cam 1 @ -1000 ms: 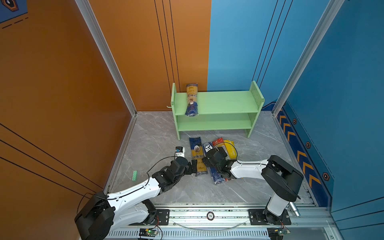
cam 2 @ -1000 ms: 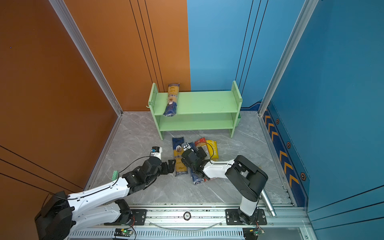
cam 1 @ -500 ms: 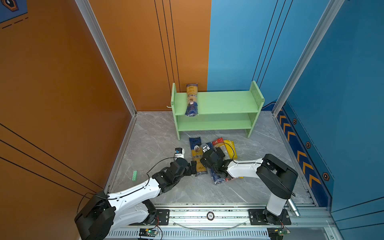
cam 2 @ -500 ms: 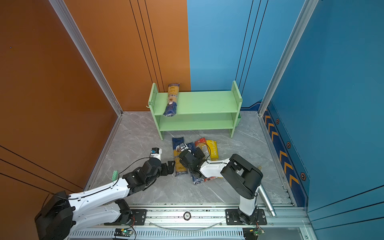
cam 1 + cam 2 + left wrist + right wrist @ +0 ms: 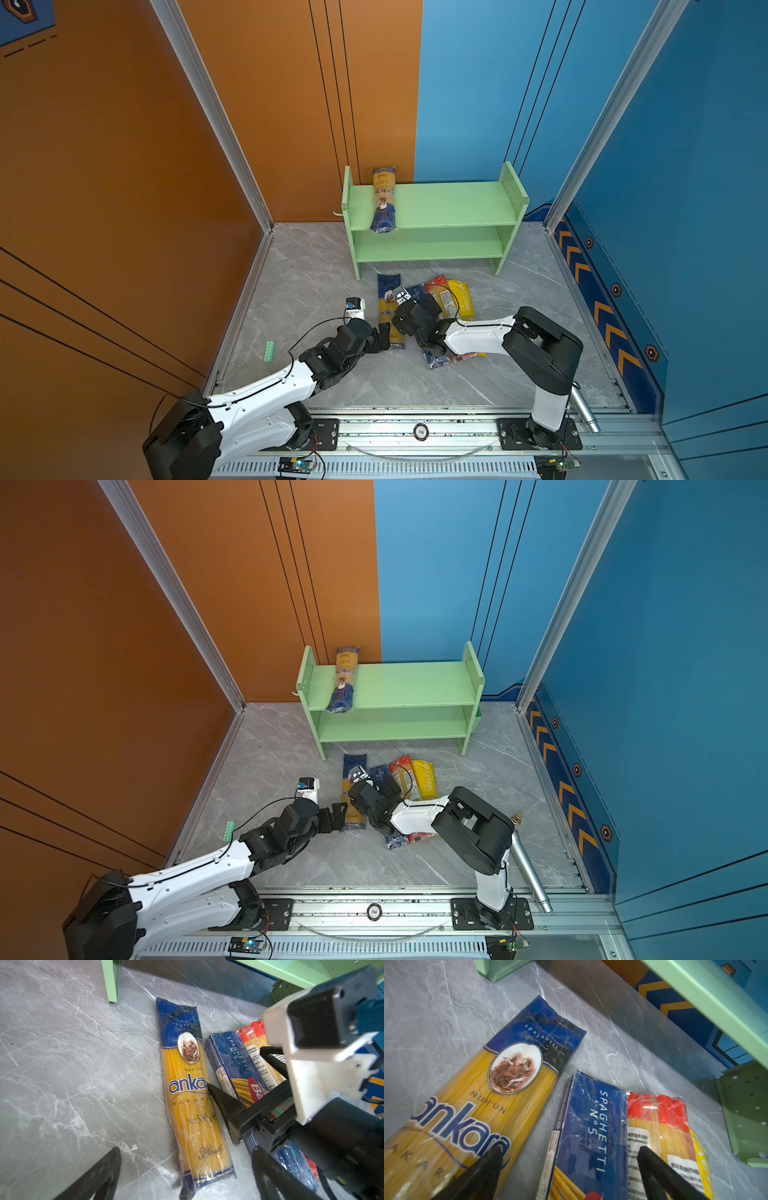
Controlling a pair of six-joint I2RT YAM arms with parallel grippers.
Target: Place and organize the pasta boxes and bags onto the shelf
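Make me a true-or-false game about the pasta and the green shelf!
1. The shelved bag lies on the top tier of the shelf. True.
2. The Barilla box is on the shelf too. False: it lies on the floor, between the Ankara bag and the red bag.
3. The left gripper and the right gripper are both open. True.
4. The right gripper holds the red bag. False: it grips nothing; its open jaws sit over the Barilla box.
5. Four packets lie on the floor. True: the fourth is the yellow bag.
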